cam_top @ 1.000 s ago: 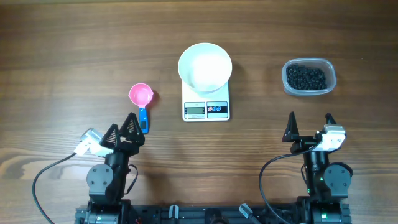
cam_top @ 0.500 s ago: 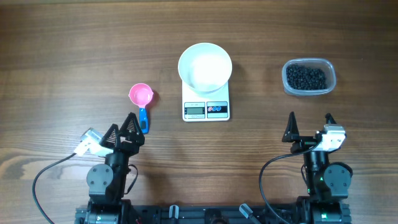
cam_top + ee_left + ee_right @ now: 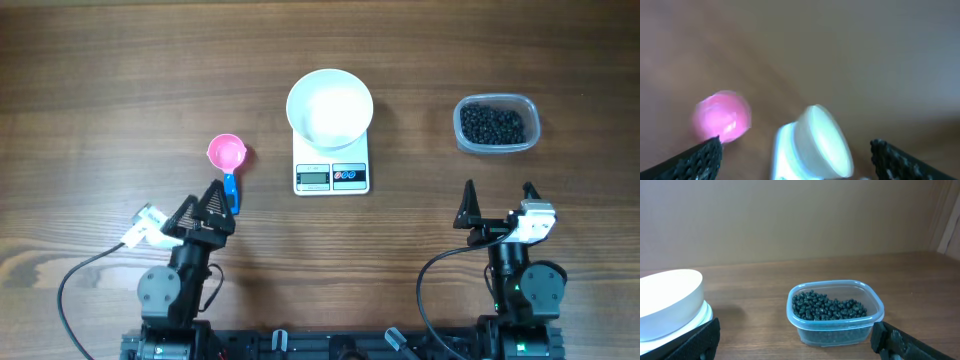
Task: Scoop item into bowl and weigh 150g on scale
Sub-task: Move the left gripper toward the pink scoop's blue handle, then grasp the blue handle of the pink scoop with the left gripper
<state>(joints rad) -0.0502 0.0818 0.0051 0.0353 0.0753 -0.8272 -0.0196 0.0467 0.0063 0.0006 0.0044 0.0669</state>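
The white bowl (image 3: 330, 107) stands on the white scale (image 3: 332, 166) at the middle of the table; the bowl (image 3: 667, 302) also shows at the left of the right wrist view. The item, a heap of small black beads (image 3: 492, 124), lies in a clear plastic tub (image 3: 497, 124); the same beads (image 3: 829, 306) show in the right wrist view. My left gripper (image 3: 207, 200) stands open at the near left, just short of the pink scoop (image 3: 227, 154) and its blue handle. Open and empty, my right gripper (image 3: 498, 198) sits at the near right. The left wrist view is blurred; the scoop (image 3: 722, 116) and bowl (image 3: 822, 142) show.
The wooden table (image 3: 100, 80) spreads all round. Black cables (image 3: 80, 275) loop beside each arm base at the near edge.
My left gripper has turned and shifted slightly toward the scoop. The right arm, bowl, scale and tub have not moved.
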